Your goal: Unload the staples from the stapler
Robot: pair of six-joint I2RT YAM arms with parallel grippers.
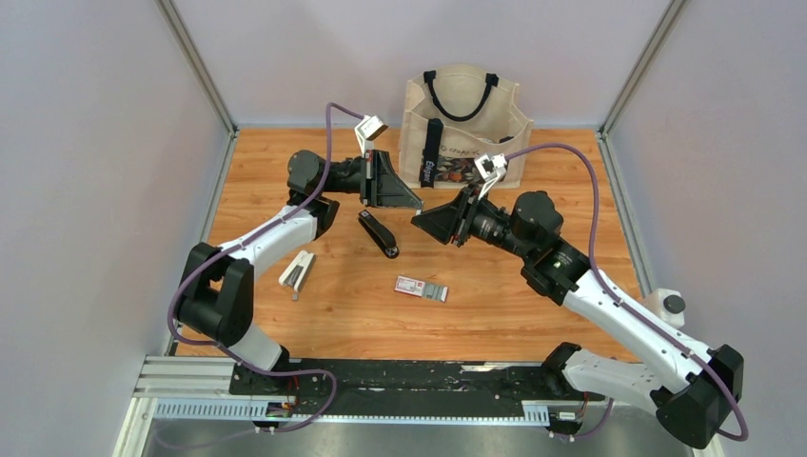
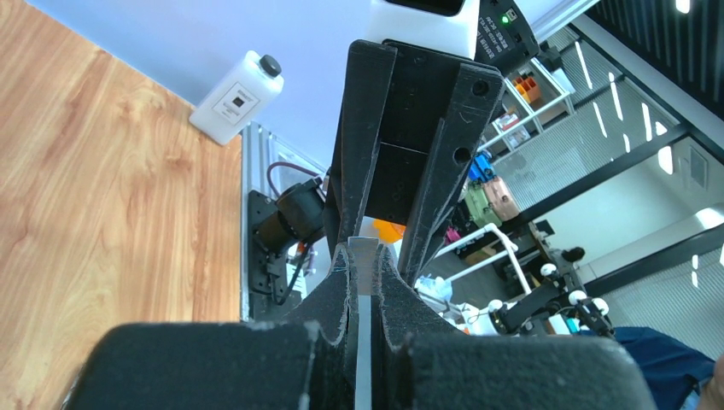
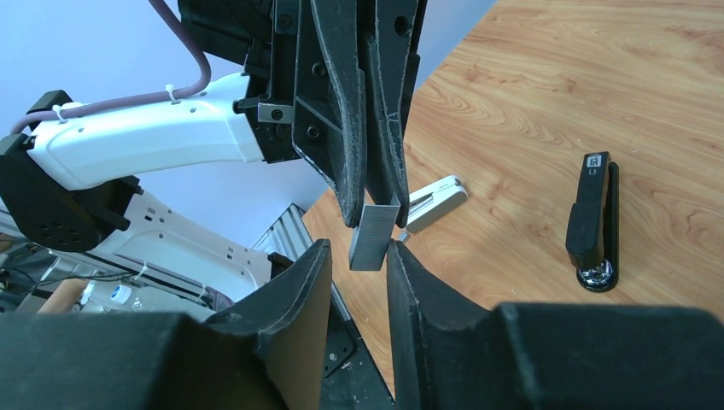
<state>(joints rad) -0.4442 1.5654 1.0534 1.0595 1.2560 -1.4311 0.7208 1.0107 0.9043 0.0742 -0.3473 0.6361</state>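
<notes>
A short silvery-grey strip of staples (image 3: pixel 374 237) hangs in the air, pinched at its upper end by my left gripper (image 2: pixel 365 256), which is shut on it. The same staples (image 2: pixel 365 282) show as a thin grey bar between the left fingers. My right gripper (image 3: pixel 357 248) faces the left one tip to tip, jaws apart, and the strip's free end sits between its fingertips, close against the right-hand finger (image 3: pixel 410 282). The two grippers meet above the table (image 1: pixel 417 211). A black stapler (image 1: pixel 379 234) lies closed on the wood just below them.
A white and grey stapler (image 1: pixel 298 271) lies at the left of the table. A flat red-white-grey little box (image 1: pixel 421 288) rests in the middle. At the back stands a beige tote bag (image 1: pixel 462 119), and a white bottle (image 1: pixel 666 307) sits at the right edge.
</notes>
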